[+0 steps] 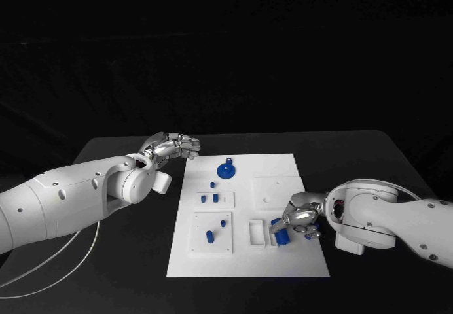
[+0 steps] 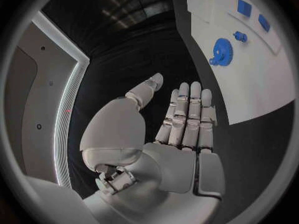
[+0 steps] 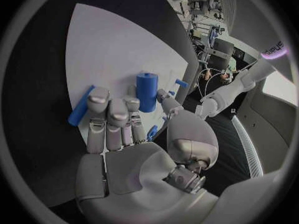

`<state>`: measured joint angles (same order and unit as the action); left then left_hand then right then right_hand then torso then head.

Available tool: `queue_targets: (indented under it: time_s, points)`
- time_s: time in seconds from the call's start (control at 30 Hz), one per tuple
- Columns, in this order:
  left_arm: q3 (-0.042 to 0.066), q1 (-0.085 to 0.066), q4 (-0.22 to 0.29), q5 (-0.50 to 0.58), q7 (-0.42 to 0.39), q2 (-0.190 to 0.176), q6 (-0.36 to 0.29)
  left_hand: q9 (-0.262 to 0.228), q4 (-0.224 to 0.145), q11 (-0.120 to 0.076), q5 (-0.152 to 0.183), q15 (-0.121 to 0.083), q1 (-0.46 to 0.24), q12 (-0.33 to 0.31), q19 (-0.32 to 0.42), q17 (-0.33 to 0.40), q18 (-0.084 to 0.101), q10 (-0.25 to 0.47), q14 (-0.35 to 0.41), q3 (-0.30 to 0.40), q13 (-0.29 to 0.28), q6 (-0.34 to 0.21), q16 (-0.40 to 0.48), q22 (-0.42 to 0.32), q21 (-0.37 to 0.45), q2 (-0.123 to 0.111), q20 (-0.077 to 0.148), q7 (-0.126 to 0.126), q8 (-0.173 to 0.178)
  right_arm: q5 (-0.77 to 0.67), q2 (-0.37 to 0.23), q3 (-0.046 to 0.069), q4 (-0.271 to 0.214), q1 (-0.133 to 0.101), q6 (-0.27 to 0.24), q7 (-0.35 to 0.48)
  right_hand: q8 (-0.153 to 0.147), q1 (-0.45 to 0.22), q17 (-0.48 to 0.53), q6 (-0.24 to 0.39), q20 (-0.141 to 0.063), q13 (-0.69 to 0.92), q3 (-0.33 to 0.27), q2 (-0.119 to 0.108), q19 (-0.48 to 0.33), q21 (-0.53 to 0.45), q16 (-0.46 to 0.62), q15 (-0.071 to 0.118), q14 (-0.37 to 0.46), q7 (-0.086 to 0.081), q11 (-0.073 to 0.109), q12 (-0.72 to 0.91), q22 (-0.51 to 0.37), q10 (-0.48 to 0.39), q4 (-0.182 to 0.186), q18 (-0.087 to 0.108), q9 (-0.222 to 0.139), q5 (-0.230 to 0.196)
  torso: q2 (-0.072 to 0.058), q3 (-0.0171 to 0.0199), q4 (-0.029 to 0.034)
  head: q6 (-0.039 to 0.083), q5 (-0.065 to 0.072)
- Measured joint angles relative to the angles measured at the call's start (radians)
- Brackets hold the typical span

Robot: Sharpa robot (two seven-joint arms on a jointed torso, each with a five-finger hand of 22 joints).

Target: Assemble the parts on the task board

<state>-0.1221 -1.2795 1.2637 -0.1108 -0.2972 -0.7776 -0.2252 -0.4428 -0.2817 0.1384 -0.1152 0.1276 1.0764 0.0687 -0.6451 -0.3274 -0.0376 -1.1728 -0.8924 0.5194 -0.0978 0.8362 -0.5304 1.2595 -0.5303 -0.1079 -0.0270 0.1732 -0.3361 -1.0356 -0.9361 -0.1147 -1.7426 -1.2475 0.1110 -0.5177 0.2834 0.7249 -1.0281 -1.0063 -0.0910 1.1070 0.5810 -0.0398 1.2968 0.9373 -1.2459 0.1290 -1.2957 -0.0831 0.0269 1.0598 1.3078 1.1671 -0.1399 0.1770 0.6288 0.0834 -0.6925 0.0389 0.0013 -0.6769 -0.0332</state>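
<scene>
The head view showed a black desk (image 1: 123,261) with a white board (image 1: 283,261) lying in its middle. The left hand (image 1: 175,145) hovered just off the board's far left corner, holding nothing. In the left wrist view its fingers (image 2: 187,114) were stretched out straight and close together, with the thumb set apart, over the dark desk beside the board's edge. A blue gear (image 1: 226,170) sat on the board near its far edge, with a small blue peg (image 2: 239,35) close beside it. Two small blue blocks (image 1: 209,197) lay nearer the board's left edge, and two blue pegs (image 1: 217,229) stood in a raised white plate (image 1: 213,243) towards the near left corner.

The right hand (image 1: 300,219) rested over the board's right half, near the right edge. In the right wrist view a blue cylinder (image 3: 147,91) lay on its side just past its fingertips, between the thumb (image 3: 167,98) and the other fingers, which were curled toward it; I cannot tell whether they actually gripped it. A long blue bar (image 3: 81,105) lay flat on the board beside the fingers, on the side away from the thumb
</scene>
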Motion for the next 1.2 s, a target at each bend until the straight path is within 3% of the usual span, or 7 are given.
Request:
queue_targets:
  time_s: [0.07,0.1,0.37,0.77,1.2]
  points:
    - [0.000,0.000,0.000,0.000,0.000,0.000,0.000,0.000,0.000,0.000,0.000,0.000,0.000,0.000,0.000,0.000,0.000,0.000,0.000,0.000,0.000,0.000,0.000,0.000,0.000,0.000,0.000,0.000,0.000,0.001,-0.002,-0.001,-0.003,0.000,-0.005,0.003,-0.006,0.022,-0.003,-0.006,0.006,0.002,0.089,-0.033,0.005,0.008,0.000,0.001,-0.001,-0.003,0.000,-0.001,0.000,0.007,0.071,0.000,0.000,-0.031,0.000,0.0000,-0.0001,0.000,-0.001]
    - [0.000,0.000,0.000,0.000,0.000,0.000,0.000,0.000,0.000,0.000,0.000,0.000,0.000,0.000,0.000,0.000,0.000,0.000,0.000,0.000,0.000,0.000,0.000,0.000,0.000,0.000,0.000,0.000,0.000,0.002,-0.004,-0.001,-0.005,0.001,-0.007,0.004,-0.006,0.024,-0.004,-0.008,0.007,0.003,0.101,-0.036,0.007,0.011,0.000,0.001,-0.002,-0.004,-0.002,-0.001,0.000,0.009,0.083,0.000,0.000,-0.033,0.000,0.0000,-0.0001,0.000,-0.002]
    - [0.000,0.000,0.000,0.000,0.000,0.000,0.000,0.001,0.000,0.000,0.000,0.000,0.000,0.000,0.000,-0.001,0.000,0.000,0.000,0.000,0.000,0.000,0.000,0.000,0.000,0.000,0.000,0.000,0.000,0.016,-0.016,-0.007,-0.022,-0.006,-0.026,0.007,-0.002,0.011,-0.006,-0.014,0.014,0.004,0.143,-0.049,0.007,0.015,0.000,0.001,-0.002,0.000,0.002,-0.001,0.000,0.013,0.089,0.000,-0.042,-0.034,0.000,0.0003,-0.0004,0.002,-0.006]
    - [0.000,0.000,-0.002,0.000,0.000,0.002,0.000,0.001,0.000,0.000,0.000,0.000,0.000,0.000,0.000,-0.002,0.000,0.000,0.000,0.000,0.001,0.000,0.004,0.001,0.000,0.000,0.000,0.000,0.000,0.069,-0.019,-0.005,-0.053,-0.059,-0.035,0.005,0.004,0.007,-0.008,-0.017,0.014,0.005,0.144,-0.053,0.007,0.019,0.000,0.002,-0.007,-0.003,0.004,-0.001,0.000,0.014,0.089,0.001,-0.027,-0.034,0.000,0.0003,-0.0004,0.003,-0.009]
    - [0.000,0.000,0.000,0.000,0.001,0.002,0.001,0.001,0.000,0.000,0.000,0.000,0.000,0.000,0.000,-0.003,0.000,0.000,0.000,0.000,0.001,0.000,0.004,0.002,0.000,0.000,0.000,0.000,0.000,0.115,0.041,-0.006,-0.028,-0.061,-0.034,-0.016,0.004,0.000,-0.008,-0.017,0.014,0.005,0.148,-0.060,0.007,0.019,0.000,0.001,-0.009,-0.002,0.004,-0.001,0.000,0.014,0.093,0.001,-0.027,-0.037,0.000,-0.0016,0.0001,-0.002,-0.009]
